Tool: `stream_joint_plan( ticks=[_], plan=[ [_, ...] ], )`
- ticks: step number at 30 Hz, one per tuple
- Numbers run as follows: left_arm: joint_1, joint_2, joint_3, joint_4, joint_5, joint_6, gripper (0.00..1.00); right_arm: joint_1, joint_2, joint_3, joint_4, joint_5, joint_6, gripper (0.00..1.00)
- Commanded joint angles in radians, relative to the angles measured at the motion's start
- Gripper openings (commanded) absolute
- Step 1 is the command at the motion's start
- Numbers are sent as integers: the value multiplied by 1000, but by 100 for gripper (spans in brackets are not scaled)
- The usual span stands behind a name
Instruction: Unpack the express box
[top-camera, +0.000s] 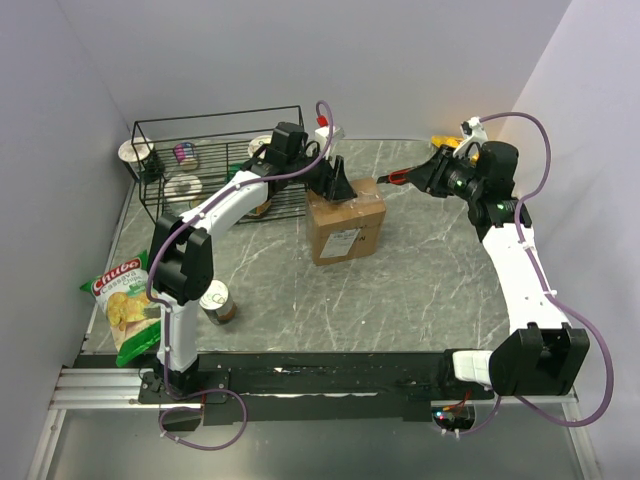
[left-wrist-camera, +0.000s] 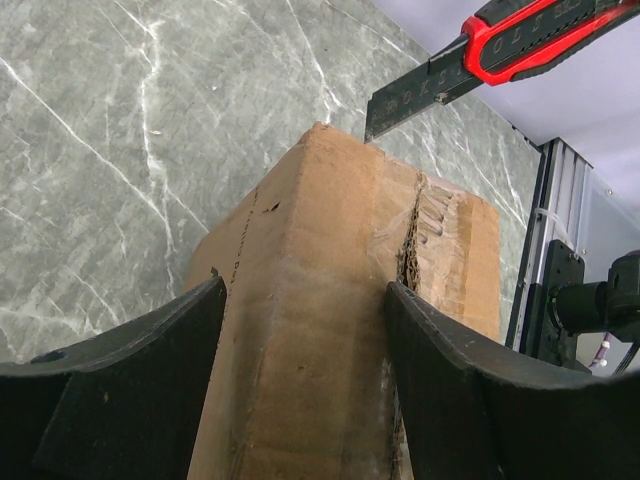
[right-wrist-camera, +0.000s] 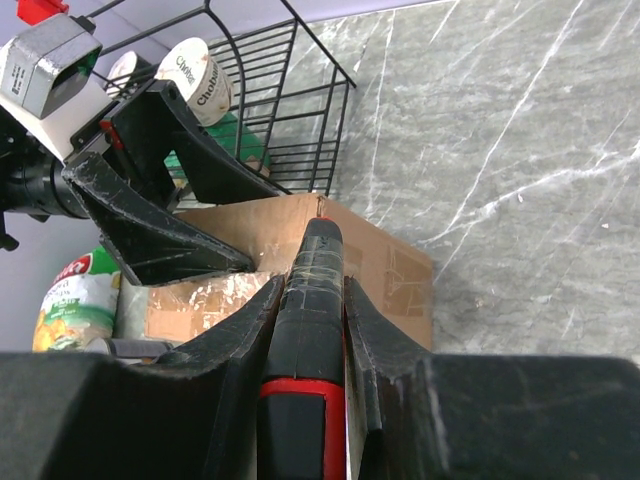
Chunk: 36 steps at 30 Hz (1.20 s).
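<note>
The express box (top-camera: 346, 228), brown cardboard with a white label on its front side, lies mid-table. My left gripper (top-camera: 335, 184) is at its far end; in the left wrist view its jaws (left-wrist-camera: 305, 287) are spread wide with the box (left-wrist-camera: 310, 330) between them, both fingers against the cardboard. My right gripper (top-camera: 428, 174) is shut on a red and black utility knife (top-camera: 395, 178). The knife's blade (left-wrist-camera: 410, 100) hovers just over the box's far top corner, beside the taped seam. In the right wrist view the knife (right-wrist-camera: 318, 250) points at the box (right-wrist-camera: 390, 270), held in my right gripper (right-wrist-camera: 312, 287).
A black wire basket (top-camera: 215, 118) with yogurt cups stands at the back left, close behind the box. A chips bag (top-camera: 125, 305) and a can (top-camera: 217, 300) lie at the left front. A yellow item (top-camera: 445, 142) sits at the back right.
</note>
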Motion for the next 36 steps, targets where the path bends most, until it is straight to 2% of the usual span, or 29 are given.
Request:
stream_joint_plan(
  ticks=[1, 15, 25, 27, 30, 36],
  plan=[
    [-9, 27, 2, -57, -35, 18, 70, -7, 10, 55, -26, -22, -17, 0],
    [-14, 48, 16, -80, -173, 23, 63, -6, 12, 112, -241, -31, -41, 0],
    [-17, 48, 14, -80, -185, 26, 59, -7, -2, 132, -267, -13, -52, 0],
    [-19, 42, 14, -83, -168, 33, 60, -13, -16, 130, -243, 26, -64, 0],
    [-22, 39, 10, -82, -153, 38, 59, -26, -48, 81, -120, 34, -41, 0],
    [-28, 37, 10, -80, -134, 40, 60, -26, -19, 55, 22, 29, 29, 0]
  ],
)
